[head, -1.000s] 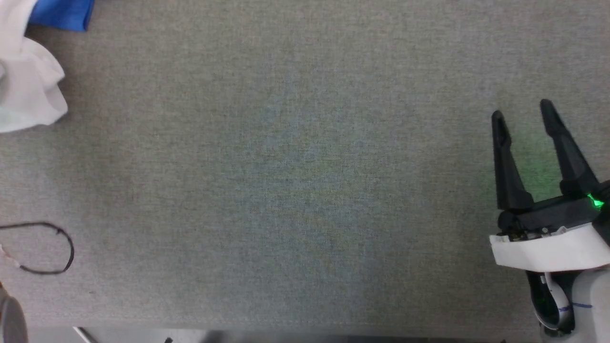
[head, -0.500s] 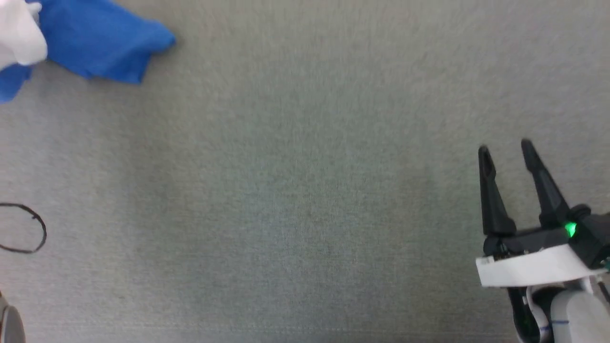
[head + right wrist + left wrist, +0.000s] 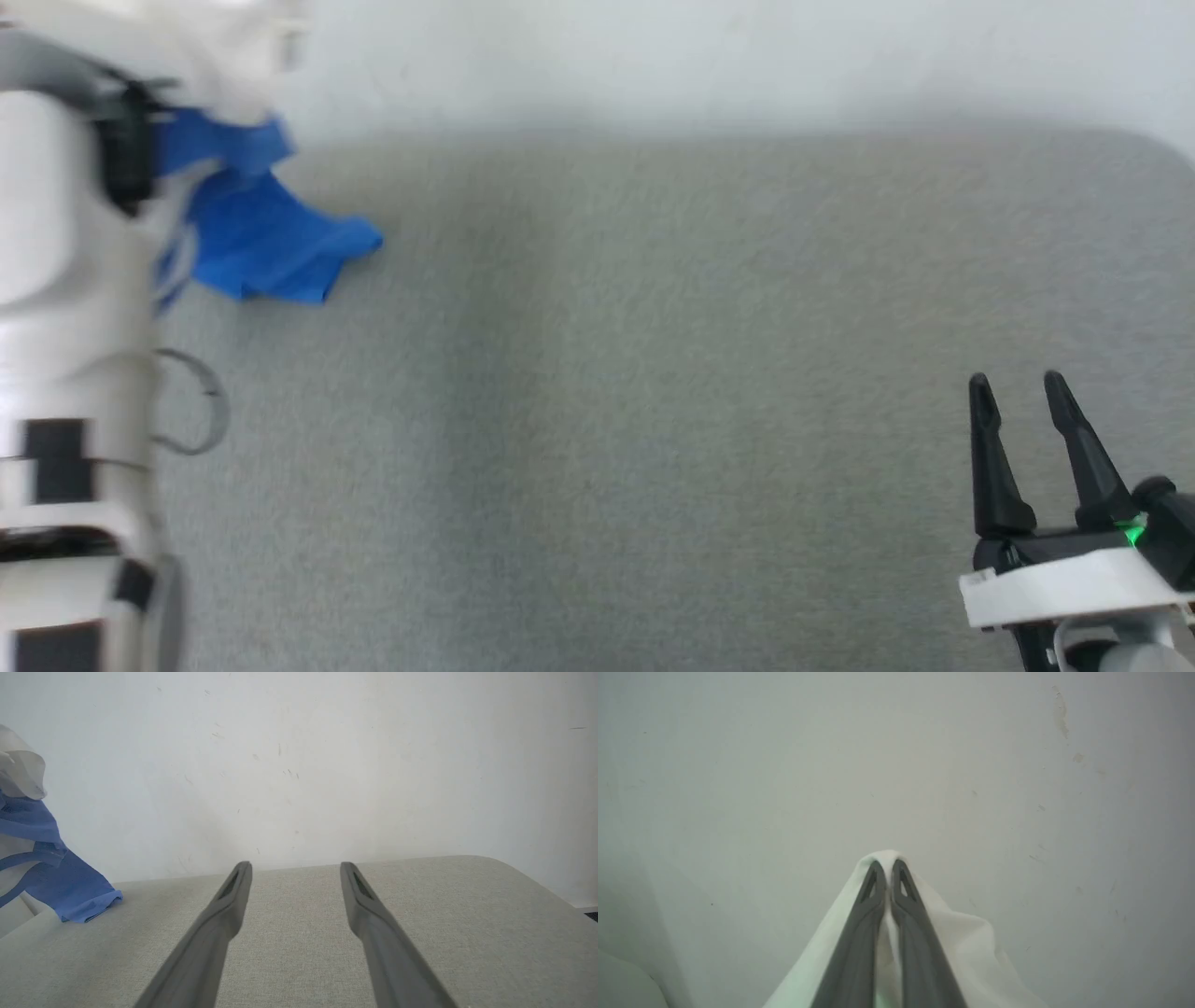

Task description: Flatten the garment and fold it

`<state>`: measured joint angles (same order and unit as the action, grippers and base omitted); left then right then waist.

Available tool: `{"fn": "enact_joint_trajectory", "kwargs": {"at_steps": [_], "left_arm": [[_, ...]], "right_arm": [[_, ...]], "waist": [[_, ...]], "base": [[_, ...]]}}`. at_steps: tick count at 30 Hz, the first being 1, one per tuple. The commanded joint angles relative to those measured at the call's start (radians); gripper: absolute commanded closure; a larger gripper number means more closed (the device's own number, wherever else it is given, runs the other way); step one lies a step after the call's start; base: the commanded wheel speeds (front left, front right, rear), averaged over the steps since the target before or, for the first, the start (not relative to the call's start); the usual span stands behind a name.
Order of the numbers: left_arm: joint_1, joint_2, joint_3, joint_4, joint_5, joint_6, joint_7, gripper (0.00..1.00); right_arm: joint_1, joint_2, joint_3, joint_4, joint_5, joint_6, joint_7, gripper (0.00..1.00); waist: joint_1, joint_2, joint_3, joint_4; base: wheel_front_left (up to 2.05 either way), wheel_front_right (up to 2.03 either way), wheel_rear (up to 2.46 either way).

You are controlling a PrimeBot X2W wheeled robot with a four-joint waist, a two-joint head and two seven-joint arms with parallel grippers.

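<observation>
Left gripper: clenched tight, tips together, pinching a white fold of the garment. Drapes down both sides of the fingers, peaks just past the tips. Behind it, plain pale wall, few scuffs upper right of that wrist view.

Right gripper: released, fingers spread wide, nothing between them. Sits lower right in head view, tips pointing up the picture, green light lit at the base. Over the grey fabric table top; contact with it: none. From its own wrist view, looks low across the table toward the wall, rounded table corner off to the right.

Left forearm: pale, motion-blurred, runs up the left edge of head view. Thin grey cable loop just beside it, on the table side.

Garment position: far left, lifted, held up by the clenched fingers. In right wrist view, white part bunched on top, royal-blue part below it. Blue sleeve end: down at the table near its far left corner, apparently lying on the surface; higher cloth clear of it, in front of the wall. Well apart from the open fingers, most of the table's width between.

Farthest back: wall, meeting the table's far edge along the top of head view.
</observation>
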<state>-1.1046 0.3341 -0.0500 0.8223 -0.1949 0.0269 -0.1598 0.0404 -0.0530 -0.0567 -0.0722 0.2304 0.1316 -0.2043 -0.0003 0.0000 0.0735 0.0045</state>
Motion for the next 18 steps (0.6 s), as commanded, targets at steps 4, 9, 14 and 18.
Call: {"fn": "enact_joint_trajectory", "kwargs": {"at_steps": [4,9,14,18], "left_arm": [[-0.003,-0.132,-0.039,0.021,-0.034,-0.037,-0.047,1.00],[0.075,-0.252,-0.081,0.005,-0.071,-0.066,-0.077,1.00],[0.227,-0.283,-0.201,-0.093,-0.201,-0.098,-0.089,1.00],[0.413,-0.283,-0.417,-0.223,-0.375,-0.041,-0.088,1.00]], "right_arm": [[0.040,0.003,-0.020,-0.005,0.007,-0.001,0.002,0.00],[0.058,0.003,-0.028,-0.018,0.006,-0.001,0.016,0.00],[0.068,0.003,-0.041,-0.027,0.003,-0.001,0.032,0.00],[0.074,0.003,-0.049,-0.031,0.004,-0.001,0.043,0.00]], "waist": [[0.0003,0.0000,-0.112,-0.091],[0.0003,0.0000,-0.117,-0.141],[0.0003,0.0000,-0.108,-0.187],[0.0003,0.0000,-0.097,-0.208]], "base": [[0.00,0.00,0.00],[0.00,0.00,0.00],[0.00,0.00,0.00],[0.00,0.00,0.00]]}}
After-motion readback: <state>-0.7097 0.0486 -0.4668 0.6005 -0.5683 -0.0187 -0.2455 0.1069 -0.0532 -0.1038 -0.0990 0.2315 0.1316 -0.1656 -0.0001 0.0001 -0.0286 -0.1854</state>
